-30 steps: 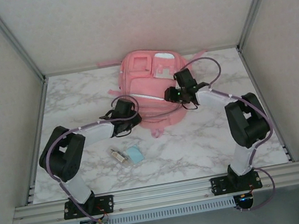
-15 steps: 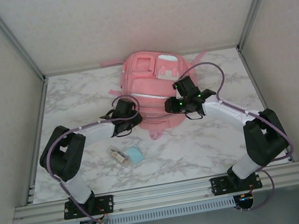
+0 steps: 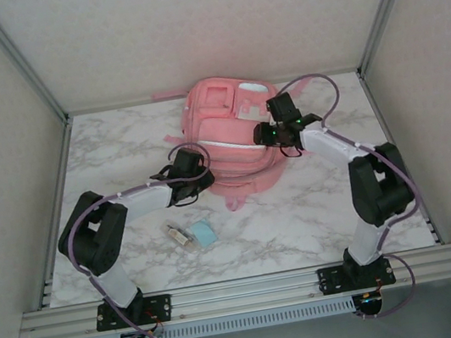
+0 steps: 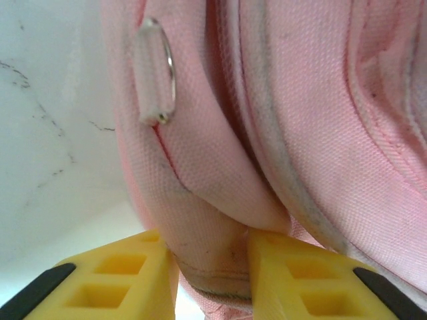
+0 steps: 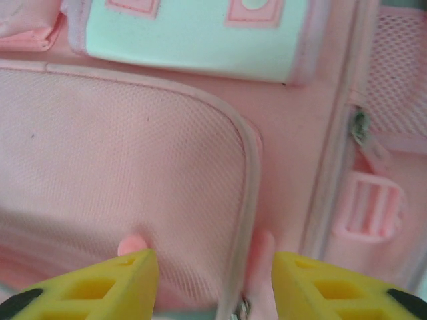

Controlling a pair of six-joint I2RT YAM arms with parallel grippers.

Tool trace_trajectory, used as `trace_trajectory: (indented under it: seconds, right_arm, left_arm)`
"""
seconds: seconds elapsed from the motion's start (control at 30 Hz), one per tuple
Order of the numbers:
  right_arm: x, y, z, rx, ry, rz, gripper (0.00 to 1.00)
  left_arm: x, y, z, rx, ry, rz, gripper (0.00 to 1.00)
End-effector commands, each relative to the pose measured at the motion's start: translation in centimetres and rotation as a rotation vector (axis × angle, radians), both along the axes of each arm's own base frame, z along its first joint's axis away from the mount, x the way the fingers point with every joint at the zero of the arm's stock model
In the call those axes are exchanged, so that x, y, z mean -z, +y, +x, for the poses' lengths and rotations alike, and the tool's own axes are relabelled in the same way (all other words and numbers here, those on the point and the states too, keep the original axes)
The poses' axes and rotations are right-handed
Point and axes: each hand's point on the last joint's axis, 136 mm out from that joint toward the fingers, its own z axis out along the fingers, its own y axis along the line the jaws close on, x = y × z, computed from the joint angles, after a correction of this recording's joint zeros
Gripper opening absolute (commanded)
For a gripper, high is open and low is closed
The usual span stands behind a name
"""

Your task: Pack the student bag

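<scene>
- Lying toward the back of the white marbled counter (image 3: 318, 214), the student bag (image 3: 233, 138) is sitting midway between pale walls (image 3: 186, 29).
- The left fingers (image 4: 120, 280) are clamping a fold of its pink fabric.
- The right fingers (image 5: 100, 287) are hovering spread over its front pocket, grasping nothing.
- A small blue item (image 3: 204, 233) is lying nearer the arms.
</scene>
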Motion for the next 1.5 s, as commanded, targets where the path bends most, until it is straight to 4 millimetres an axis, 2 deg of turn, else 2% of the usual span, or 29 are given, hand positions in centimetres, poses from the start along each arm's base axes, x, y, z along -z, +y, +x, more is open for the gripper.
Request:
trace_trajectory:
  seconds: [0.0,0.13,0.27,0.4,0.5,0.57,0.73,0.8,0.9,1.0,1.1,1.27,1.37,1.43,1.47]
  right_arm:
    - [0.6,1.4,1.4,-0.005,0.016,0.050,0.48]
    - [0.8,3.4,0.5,-0.041,0.045,0.145,0.43]
    - [0.0,5.4,-3.2,-0.098,0.063,0.164,0.41]
    - [1.6,6.4,-7.5,-0.098,0.151,0.184,0.42]
    - [3.1,7.0,-9.6,-0.097,0.201,0.212,0.42]
    - [3.4,6.6,-10.0,-0.088,0.205,0.202,0.42]
    - [2.1,4.7,-9.5,-0.078,0.162,0.104,0.43]
    - [1.5,3.2,-9.0,-0.055,0.144,0.051,0.44]
    - [0.4,0.8,-7.6,-0.010,0.109,0.048,0.46]
    - [-0.7,-0.4,-5.8,-0.005,0.068,0.079,0.46]
    - [-0.8,-0.7,-4.3,-0.026,0.057,0.092,0.46]
    - [0.6,0.1,-2.7,-0.040,0.056,0.132,0.45]
    - [1.5,1.0,-1.5,-0.053,0.057,0.164,0.44]
    - [2.0,1.5,-0.8,-0.058,0.063,0.180,0.38]
    - [2.1,1.6,-0.6,-0.053,0.065,0.187,0.25]
  left_arm:
    - [-1.2,-0.9,-0.1,0.024,-0.028,-0.029,0.32]
    - [-1.0,-1.1,-0.1,0.021,-0.025,-0.039,0.32]
    - [-0.9,-1.3,0.1,0.018,-0.028,-0.047,0.33]
    - [-0.8,-2.2,0.5,0.027,-0.026,-0.075,0.33]
    - [-1.2,-3.0,0.8,0.035,-0.033,-0.093,0.32]
    - [-1.4,-3.2,1.0,0.040,-0.036,-0.096,0.33]
    - [-2.1,-2.6,1.1,0.043,-0.055,-0.059,0.33]
    - [-2.5,-2.1,0.9,0.045,-0.069,-0.036,0.35]
    - [-3.5,-1.5,0.7,0.057,-0.090,-0.006,0.43]
    - [-4.4,-1.3,0.3,0.084,-0.101,0.011,0.51]
    - [-5.6,-1.6,-0.2,0.122,-0.104,0.002,0.55]
    - [-7.0,-2.7,-1.5,0.193,-0.098,0.004,0.60]
    - [-6.5,-3.7,-2.2,0.229,-0.086,0.020,0.61]
    - [-5.3,-4.0,-2.3,0.223,-0.057,0.022,0.62]
    - [-4.7,-4.0,-2.1,0.211,-0.049,0.023,0.62]
